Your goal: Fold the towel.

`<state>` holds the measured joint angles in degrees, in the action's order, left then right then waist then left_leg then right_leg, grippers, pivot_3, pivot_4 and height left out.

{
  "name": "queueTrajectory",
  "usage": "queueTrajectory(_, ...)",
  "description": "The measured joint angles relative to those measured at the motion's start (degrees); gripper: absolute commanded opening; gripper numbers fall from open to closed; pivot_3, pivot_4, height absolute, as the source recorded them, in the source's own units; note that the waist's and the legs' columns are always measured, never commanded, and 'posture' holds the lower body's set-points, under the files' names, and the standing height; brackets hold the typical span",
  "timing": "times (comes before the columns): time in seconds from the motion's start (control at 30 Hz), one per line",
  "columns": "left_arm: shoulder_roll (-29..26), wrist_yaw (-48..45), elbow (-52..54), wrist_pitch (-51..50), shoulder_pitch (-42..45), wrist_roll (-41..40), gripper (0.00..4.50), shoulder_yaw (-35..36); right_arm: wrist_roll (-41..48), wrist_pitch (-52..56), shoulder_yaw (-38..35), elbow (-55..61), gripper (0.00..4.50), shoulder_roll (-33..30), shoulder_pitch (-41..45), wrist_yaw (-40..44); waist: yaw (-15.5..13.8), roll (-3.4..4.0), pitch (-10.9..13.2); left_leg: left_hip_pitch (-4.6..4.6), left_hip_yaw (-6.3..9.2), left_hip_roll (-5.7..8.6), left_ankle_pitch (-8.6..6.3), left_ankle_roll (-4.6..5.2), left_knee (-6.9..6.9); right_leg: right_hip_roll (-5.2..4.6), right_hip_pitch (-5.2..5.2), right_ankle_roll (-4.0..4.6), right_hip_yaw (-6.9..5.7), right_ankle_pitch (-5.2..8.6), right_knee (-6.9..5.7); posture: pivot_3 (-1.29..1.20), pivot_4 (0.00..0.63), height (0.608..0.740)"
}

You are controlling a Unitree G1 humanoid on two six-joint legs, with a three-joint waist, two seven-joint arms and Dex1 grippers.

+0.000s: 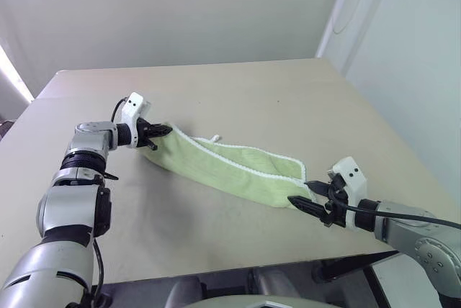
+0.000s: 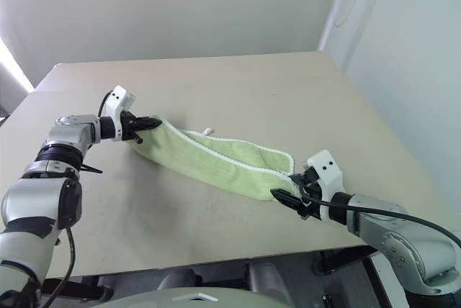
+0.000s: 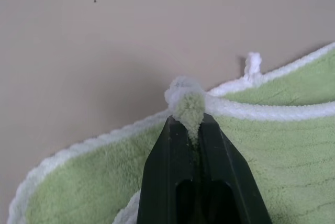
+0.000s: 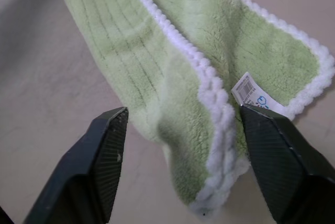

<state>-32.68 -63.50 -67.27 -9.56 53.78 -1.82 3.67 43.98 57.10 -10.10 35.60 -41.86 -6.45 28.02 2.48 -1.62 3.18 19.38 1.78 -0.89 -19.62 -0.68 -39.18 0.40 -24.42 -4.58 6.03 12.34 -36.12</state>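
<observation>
The pale green towel (image 1: 230, 168) with white stitched edging lies in a long doubled strip across the tan table (image 1: 252, 85), slanting from left to near right. My left gripper (image 1: 162, 134) is shut on its left corner, which is bunched between the fingertips (image 3: 172, 140) and lifted a little off the table. My right gripper (image 1: 299, 191) is open at the strip's other end, one finger (image 4: 104, 156) on each side of the folded corner. A white loop (image 3: 253, 63) sticks out of the far edge. A small printed label (image 4: 250, 91) shows near the right end.
The table's front edge (image 1: 238, 268) runs close behind my right gripper. A white wall panel (image 1: 403, 49) stands past the table's right side.
</observation>
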Motion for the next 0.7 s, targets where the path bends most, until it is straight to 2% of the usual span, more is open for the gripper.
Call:
queueTrajectory(0.2,-0.6,0.3,0.1,0.0,-1.3,0.0,0.00,-0.1,-0.2,-0.3,0.0,0.0,0.01,-0.9,0.0,1.7,0.0,0.00,0.0,0.00,0.00,0.00,0.00,0.00,0.00,0.00,0.00,0.00,0.00,0.00,0.00,0.00,0.000,0.712)
queueTrajectory(0.43,-0.7,1.6,0.6,0.0,-1.1,-2.5,0.00,2.5,-0.5,-3.1,-0.9,-0.8,0.01,0.1,2.0,2.5,0.1,-0.01,0.0,0.00,-0.01,0.00,0.00,0.00,0.00,0.00,0.00,0.00,0.01,-0.01,0.00,0.00,0.000,0.712)
queueTrajectory(0.53,0.5,3.3,0.6,1.5,1.1,-4.4,0.00,4.8,-1.6,-5.9,-2.4,-4.9,0.01,2.3,10.4,0.1,0.0,-0.03,0.0,-0.04,-0.03,0.01,0.01,-0.01,-0.08,0.00,0.01,-0.03,0.03,-0.09,-0.02,0.00,0.000,0.712)
queueTrajectory(0.7,2.0,13.0,-2.1,4.9,9.8,-8.0,0.00,10.4,-8.9,-11.4,-1.8,-18.0,0.01,3.9,27.5,-4.6,0.0,-0.01,0.0,-0.06,0.01,0.01,0.01,-0.01,-0.05,0.00,-0.08,-0.21,0.01,-0.23,0.01,0.00,0.000,0.712)
